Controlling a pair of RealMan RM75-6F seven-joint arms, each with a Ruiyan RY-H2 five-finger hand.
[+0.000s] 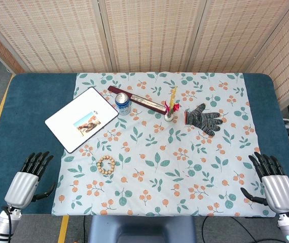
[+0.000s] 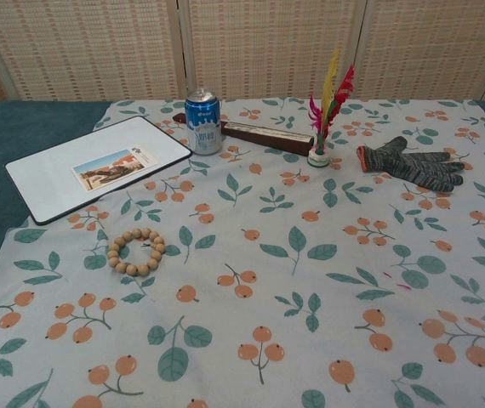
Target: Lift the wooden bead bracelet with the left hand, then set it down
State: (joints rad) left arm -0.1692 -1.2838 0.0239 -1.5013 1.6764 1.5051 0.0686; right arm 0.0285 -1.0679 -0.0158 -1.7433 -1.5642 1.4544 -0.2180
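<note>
Wooden bracelet lies flat near the tablecloth's front-left corner. My left hand and right hand hover above the table's front corners, fingers spread, holding nothing.

White lettering is seen on the blue and white drink can near the far edge of the floral tablecloth, but it cannot be read; a small mark on the white board is likewise illegible
</note>
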